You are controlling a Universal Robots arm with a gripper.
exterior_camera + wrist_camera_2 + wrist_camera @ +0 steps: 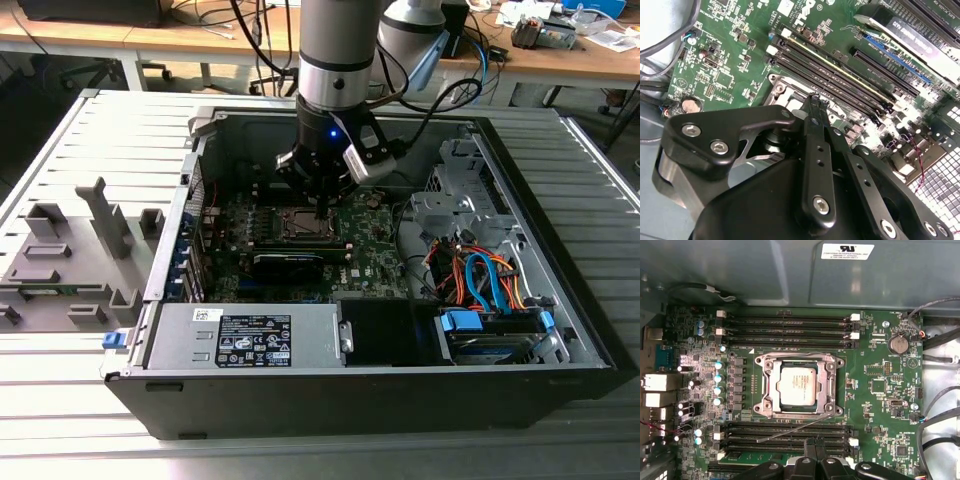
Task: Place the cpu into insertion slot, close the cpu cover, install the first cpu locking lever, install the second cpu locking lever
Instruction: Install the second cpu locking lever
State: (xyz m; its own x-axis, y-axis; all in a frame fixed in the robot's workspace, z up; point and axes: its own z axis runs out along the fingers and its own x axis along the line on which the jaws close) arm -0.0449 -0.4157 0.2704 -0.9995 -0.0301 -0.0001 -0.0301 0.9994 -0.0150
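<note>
The cpu (796, 385), a silver-grey square chip, lies flat in the insertion slot (761, 408) on the green board. The cpu cover (826, 390), a thin metal frame, lies down around the chip. One thin wire locking lever (790, 429) sticks out at a slant from the socket's corner across the black memory slots. My gripper (815, 442) is shut with nothing visible between its fingers, its tips just beside that lever. In the second wrist view the gripper (815, 100) hovers at the socket's corner (782, 90). In the exterior view the gripper (322, 207) hangs over the socket (303, 223).
The board sits inside an open computer case (200, 130) with tall walls. Long black memory slots (790, 327) flank the socket. A power supply (250, 335), a drive bay and coloured cables (480, 275) fill the near side. A grey fixture (70, 255) stands at the exterior view's left.
</note>
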